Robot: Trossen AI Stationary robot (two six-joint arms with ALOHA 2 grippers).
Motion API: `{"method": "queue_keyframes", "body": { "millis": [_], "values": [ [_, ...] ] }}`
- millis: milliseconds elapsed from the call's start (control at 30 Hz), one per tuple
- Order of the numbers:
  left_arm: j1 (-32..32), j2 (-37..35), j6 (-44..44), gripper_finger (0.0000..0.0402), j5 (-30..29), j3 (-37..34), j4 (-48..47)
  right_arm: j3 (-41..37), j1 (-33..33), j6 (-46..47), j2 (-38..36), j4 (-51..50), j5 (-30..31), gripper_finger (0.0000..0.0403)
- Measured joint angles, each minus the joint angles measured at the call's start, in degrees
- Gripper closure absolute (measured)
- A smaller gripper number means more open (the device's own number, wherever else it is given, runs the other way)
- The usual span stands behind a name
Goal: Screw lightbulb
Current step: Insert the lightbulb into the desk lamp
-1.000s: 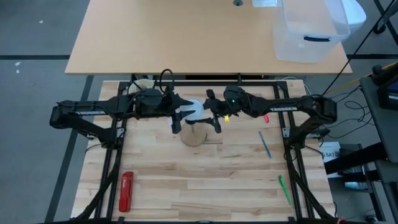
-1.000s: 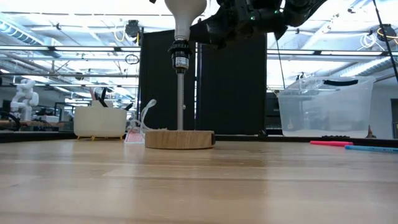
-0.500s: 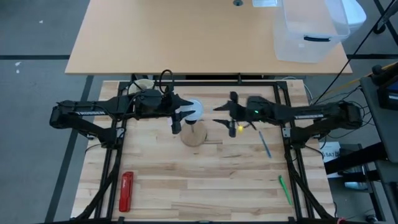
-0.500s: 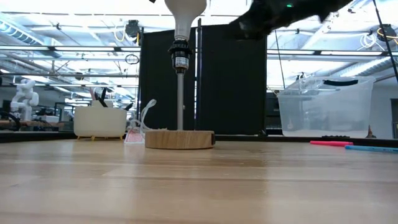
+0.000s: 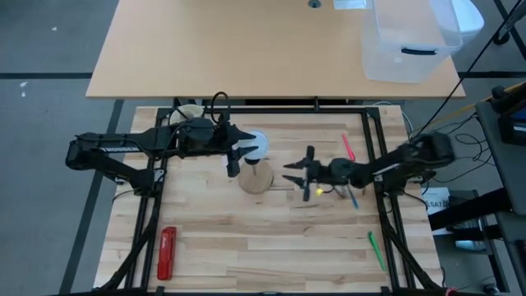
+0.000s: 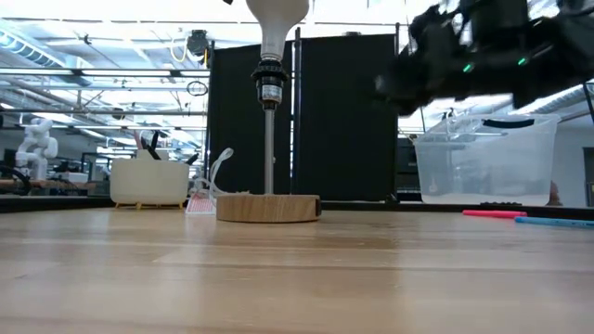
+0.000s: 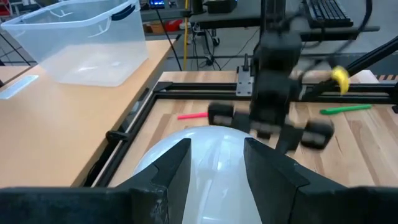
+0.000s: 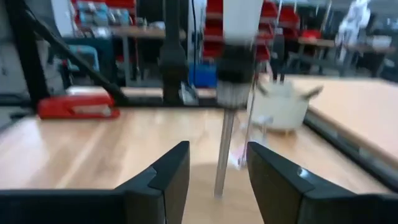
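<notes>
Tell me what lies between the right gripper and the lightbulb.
Nothing but bare table: the high view shows an empty wooden stretch between the right gripper and the lightbulb, which the left gripper holds.

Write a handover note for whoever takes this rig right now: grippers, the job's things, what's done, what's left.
Left gripper: closed on the lightbulb, holding it atop the socket post.
Right gripper: empty, fingers apart, off to the side of the wooden base, not touching it.
Done: bulb is seated in the socket on the stand.
Left: whether it is fully screwed in cannot be told; check tightness, then release the left grip.
</notes>
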Motion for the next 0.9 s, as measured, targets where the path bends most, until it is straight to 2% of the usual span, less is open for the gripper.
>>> {"method": "queue_keyframes", "body": {
  "millis": [100,367,567,767,900],
  "values": [
    [0.0,0.0,-0.06,0.0248,0.1,-0.02,0.29,3.24,-0.12,2.16,7.04,1.54,3.81,0.0243],
    [0.0,0.0,-0.15,0.0248,0.55,0.0,0.56,5.37,-1.58,9.55,21.15,10.21,3.31,0.0205],
    [0.0,0.0,-0.11,0.0248,0.72,0.0,0.58,7.1,-0.49,7.43,31.76,26.48,2.65,0.0214],
    [0.0,0.0,-0.28,0.0248,0.81,0.0,0.56,15.62,-0.58,5.99,36.47,19.78,3.23,0.021],
    [0.0,0.0,-0.51,0.0248,0.81,0.0,0.51,17.23,-1.37,5.75,37.11,21.62,5.27,0.0207]
  ]
}}
